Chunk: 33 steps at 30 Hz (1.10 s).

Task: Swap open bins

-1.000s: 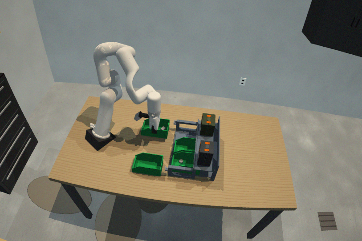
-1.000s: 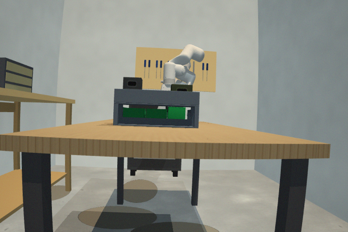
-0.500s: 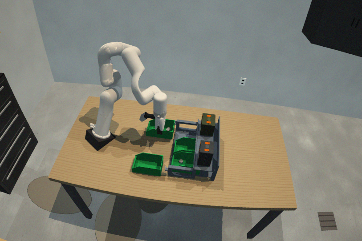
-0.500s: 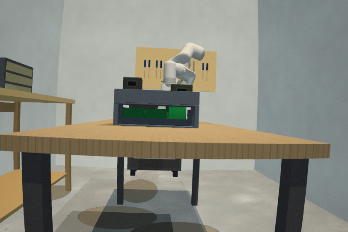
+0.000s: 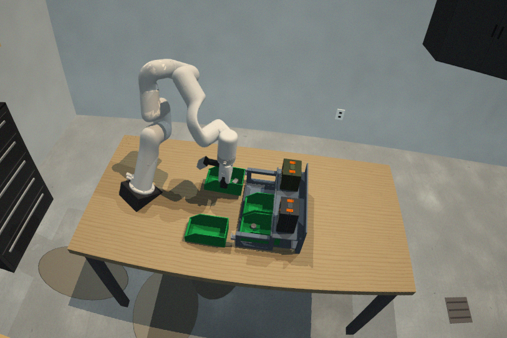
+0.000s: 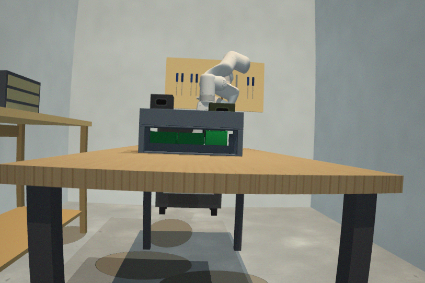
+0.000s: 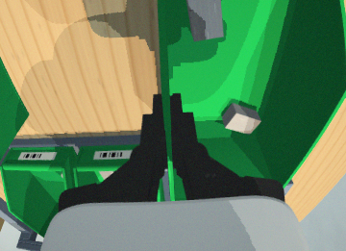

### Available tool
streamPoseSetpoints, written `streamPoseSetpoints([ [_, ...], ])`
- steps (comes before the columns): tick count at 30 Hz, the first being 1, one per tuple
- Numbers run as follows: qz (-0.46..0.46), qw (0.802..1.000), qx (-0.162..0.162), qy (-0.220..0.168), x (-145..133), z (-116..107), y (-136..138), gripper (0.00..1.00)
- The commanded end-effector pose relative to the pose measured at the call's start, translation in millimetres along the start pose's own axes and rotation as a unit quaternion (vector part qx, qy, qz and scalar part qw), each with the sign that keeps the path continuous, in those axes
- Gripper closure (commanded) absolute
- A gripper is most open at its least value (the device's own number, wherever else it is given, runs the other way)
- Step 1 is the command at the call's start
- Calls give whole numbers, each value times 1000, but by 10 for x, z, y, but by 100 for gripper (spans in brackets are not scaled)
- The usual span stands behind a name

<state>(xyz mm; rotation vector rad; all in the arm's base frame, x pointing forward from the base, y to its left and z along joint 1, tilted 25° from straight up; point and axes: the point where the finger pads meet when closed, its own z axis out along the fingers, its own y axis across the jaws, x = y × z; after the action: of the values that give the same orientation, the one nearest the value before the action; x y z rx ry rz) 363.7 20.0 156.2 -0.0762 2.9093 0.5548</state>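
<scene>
Bin (image 5: 234, 190) (image 6: 216, 138) (image 7: 308, 63) gripped; shelf (image 5: 307, 199) (image 6: 191, 117) (image 7: 53, 141) just beside.

Bright green bins (image 5: 206, 239) (image 7: 308, 54) beside a slate-grey shelf (image 5: 306, 199) (image 6: 191, 117)
The table top (image 5: 353, 222) (image 6: 199, 163) is honey-brown with darker wood-grain lines; white labels (image 7: 37, 156) carry black bar stripes; the dark cases (image 5: 287, 221) (image 6: 161, 101) bear orange patches; the arm (image 5: 190, 85) (image 6: 207, 84) is white, its gripper's fingers black.

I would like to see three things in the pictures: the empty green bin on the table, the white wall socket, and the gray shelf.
empty green bin (image 5: 206, 231): top view, on its inside floor
white wall socket (image 5: 340, 114): top view, on its faceplate
gray shelf (image 5: 306, 191) (image 6: 191, 117): top and exterior views, on its tall end board
</scene>
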Motion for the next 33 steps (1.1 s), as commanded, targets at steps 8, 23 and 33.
streamPoseSetpoints([
  [8, 0, 999, 0, 49, -45, -48, 2, 100],
  [23, 0, 999, 0, 49, -45, -48, 2, 100],
  [33, 0, 999, 0, 49, -53, -48, 2, 100],
])
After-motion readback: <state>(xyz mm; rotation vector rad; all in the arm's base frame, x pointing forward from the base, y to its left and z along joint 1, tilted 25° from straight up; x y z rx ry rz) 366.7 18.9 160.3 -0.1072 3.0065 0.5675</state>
